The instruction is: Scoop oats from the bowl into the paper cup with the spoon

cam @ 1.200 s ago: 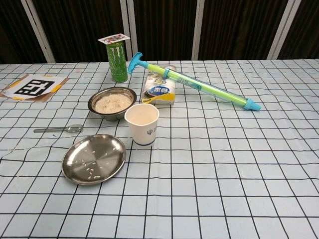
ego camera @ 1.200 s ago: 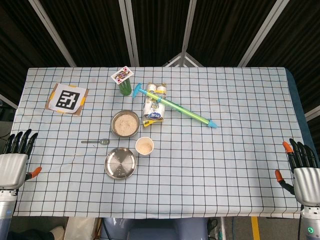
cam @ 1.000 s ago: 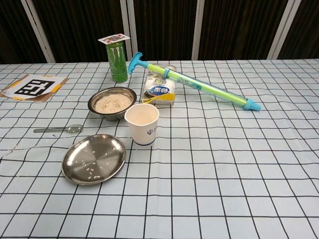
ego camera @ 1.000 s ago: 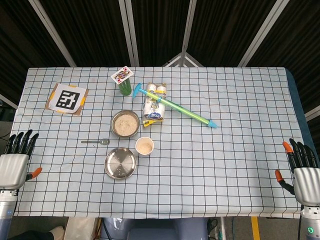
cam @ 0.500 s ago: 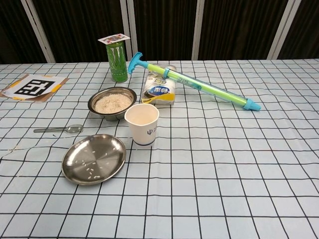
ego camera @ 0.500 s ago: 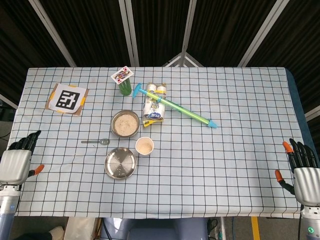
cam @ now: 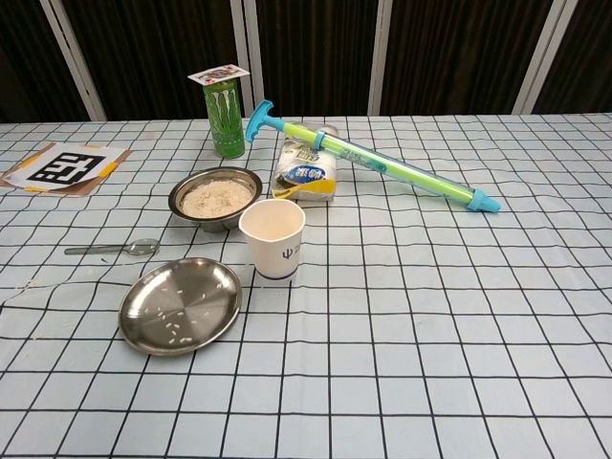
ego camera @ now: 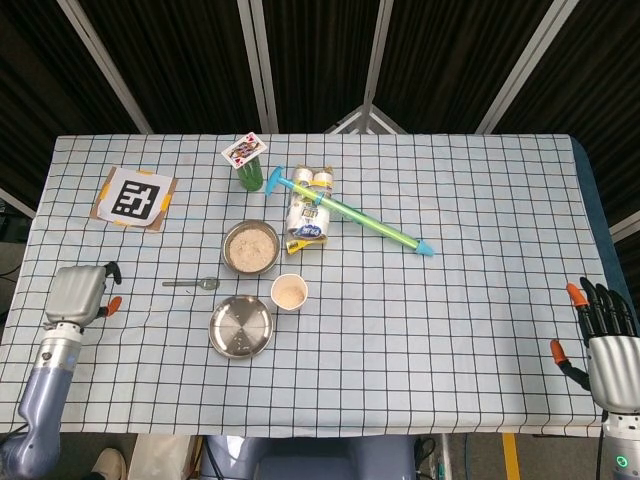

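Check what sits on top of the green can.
A playing card lies flat across the top of the green can, face up and overhanging the rim. It covers the can's lid, so whether the can is opened cannot be seen.

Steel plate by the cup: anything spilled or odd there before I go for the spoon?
Yes. A few stray rice grains lie scattered on the steel plate, beside the paper cup. The spoon lies flat and untouched.

Glossy metal bowl [cam: 216,198], spoon [cam: 113,249] and plate [cam: 180,305]; matt paper cup [cam: 273,240]; checked cloth [cam: 430,316].
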Controlling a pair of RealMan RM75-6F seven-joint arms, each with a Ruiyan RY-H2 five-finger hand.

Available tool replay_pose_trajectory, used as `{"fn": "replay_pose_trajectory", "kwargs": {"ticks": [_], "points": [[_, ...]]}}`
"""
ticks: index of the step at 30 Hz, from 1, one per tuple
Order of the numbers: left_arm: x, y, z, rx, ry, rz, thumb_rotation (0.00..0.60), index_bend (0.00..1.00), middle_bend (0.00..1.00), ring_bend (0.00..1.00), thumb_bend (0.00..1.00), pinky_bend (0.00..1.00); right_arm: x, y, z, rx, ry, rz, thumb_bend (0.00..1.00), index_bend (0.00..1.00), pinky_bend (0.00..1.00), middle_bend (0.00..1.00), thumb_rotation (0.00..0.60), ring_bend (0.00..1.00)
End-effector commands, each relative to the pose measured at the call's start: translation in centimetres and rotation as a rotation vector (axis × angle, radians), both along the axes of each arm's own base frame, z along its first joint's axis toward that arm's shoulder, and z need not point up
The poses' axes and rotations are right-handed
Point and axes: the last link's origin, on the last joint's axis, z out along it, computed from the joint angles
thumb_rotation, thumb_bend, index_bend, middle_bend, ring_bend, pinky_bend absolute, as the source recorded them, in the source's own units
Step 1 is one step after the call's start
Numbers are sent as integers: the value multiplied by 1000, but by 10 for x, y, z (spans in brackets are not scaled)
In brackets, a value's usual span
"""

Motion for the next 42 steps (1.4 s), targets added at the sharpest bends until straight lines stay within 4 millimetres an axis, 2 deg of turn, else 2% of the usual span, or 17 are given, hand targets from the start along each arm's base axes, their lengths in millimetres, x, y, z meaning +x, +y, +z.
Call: {"fn": "replay_pose_trajectory", "kwargs": {"ticks": [1,13,25,42], "points": [[10,27,-19,-40,22,27,600,506,1000,1000,364,1000,0,0,0,-2,0,1,383,0,87,44,600,0],[14,52,-56,-98,66,108,600,482,1000,1000,393,1000,0,1,0,-8,-5,11,383,0,87,44,600,0],[21,58,-81,-140,87,124,600,484,1000,1000,401,1000,1,1,0,-15,-6,17,383,0,87,44,600,0],[26,64,-95,-135,93,122,600,491,1000,1000,385,1000,0,1,-1,-14,-7,17,383,0,87,44,600,0]]}}
